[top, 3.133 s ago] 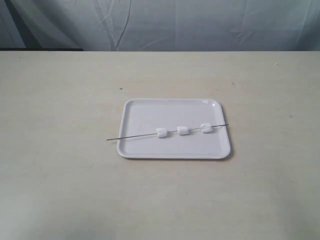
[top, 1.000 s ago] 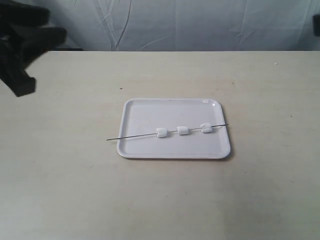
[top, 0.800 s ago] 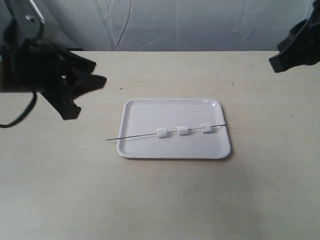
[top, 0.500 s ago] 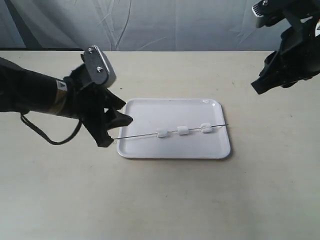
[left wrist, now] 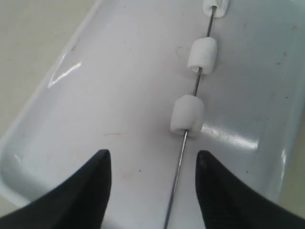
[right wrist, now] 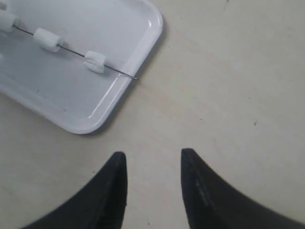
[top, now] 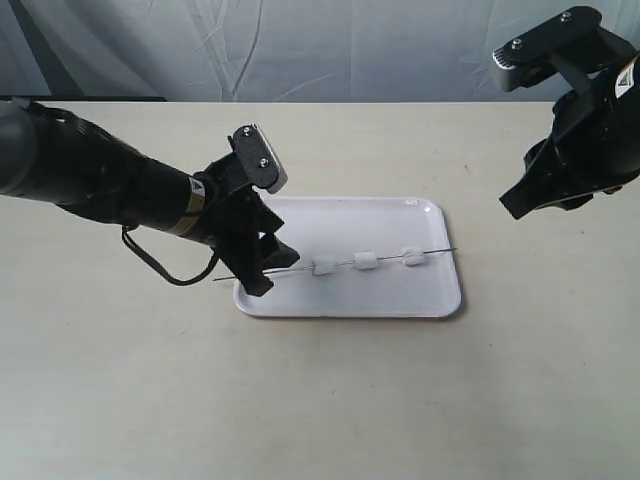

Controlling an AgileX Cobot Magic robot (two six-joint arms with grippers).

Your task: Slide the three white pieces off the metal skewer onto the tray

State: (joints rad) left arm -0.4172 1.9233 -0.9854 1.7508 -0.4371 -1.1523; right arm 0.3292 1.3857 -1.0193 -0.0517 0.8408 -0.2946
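The left end effector (left wrist: 152, 155) is open, its two dark fingers (left wrist: 97, 181) spread wide on either side of the bare end of the skewer (left wrist: 183, 148). The rod runs between them, closer to one finger than the other, and neither finger visibly touches it. Just past the fingertips sits the nearest white piece (left wrist: 187, 113), threaded on the rod, then the middle white piece (left wrist: 202, 52), and farthest out the last white piece (left wrist: 215, 5), only partly in view. All three rest over the floor of the tray (left wrist: 95, 95). In the exterior view this left end effector (top: 272, 268) hangs over the tray's (top: 350, 225) short edge, where the skewer (top: 300, 270) pokes out beyond the rim. The right end effector (right wrist: 153, 153) is also open and holds nothing, with only bare desk (right wrist: 228, 95) between its fingers. Ahead of it lie the tray's rounded corner and the skewer's other tip, which juts just over the rim. It hovers (top: 520, 203) well apart from the tray.
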